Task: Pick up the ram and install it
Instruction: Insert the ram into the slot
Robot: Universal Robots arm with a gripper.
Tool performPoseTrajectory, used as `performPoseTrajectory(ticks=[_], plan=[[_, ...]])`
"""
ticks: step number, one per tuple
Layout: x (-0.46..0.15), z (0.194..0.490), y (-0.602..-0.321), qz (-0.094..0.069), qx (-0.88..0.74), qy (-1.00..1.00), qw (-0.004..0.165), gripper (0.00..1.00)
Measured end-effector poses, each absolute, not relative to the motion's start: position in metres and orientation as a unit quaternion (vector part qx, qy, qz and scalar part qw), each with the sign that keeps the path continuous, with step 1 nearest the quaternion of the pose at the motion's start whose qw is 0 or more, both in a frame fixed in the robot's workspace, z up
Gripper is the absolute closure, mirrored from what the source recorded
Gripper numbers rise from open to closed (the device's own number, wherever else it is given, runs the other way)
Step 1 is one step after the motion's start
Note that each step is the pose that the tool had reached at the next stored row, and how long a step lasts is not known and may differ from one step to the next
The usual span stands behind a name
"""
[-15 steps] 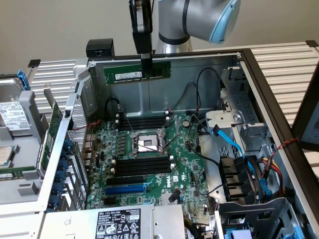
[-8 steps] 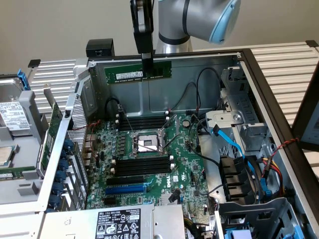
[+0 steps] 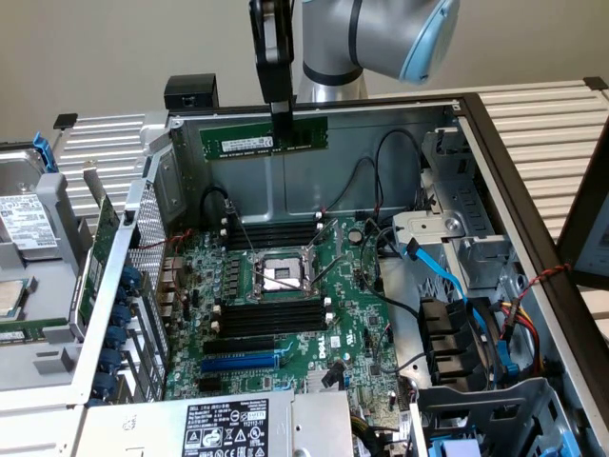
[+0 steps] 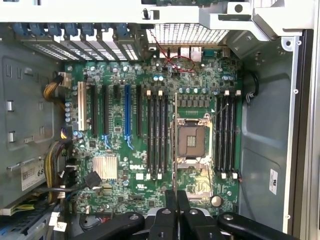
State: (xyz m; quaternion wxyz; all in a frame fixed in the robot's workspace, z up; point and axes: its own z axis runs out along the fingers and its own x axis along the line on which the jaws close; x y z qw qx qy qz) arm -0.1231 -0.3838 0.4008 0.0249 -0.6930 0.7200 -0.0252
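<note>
While it hangs above the motherboard (image 3: 354, 328), claw (image 3: 284, 131) nearly closed — pinching the ram (image 3: 238, 143) by its upper edge

The arm (image 3: 381, 38) extends in from above. The gripper (image 3: 283, 129) points straight down, with its fingers closed on the ram (image 3: 238, 143).

ram (image 3: 238, 143) label unreadably small, arm (image 3: 381, 38) cut off at top edge
</note>
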Motion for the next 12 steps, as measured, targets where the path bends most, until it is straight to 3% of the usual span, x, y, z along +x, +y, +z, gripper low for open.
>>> performPoseTrajectory(ticks=[12], plan=[[-0.1217,0.3939,-0.3937,-0.012,-0.693,0.720,0.024,0.87]])
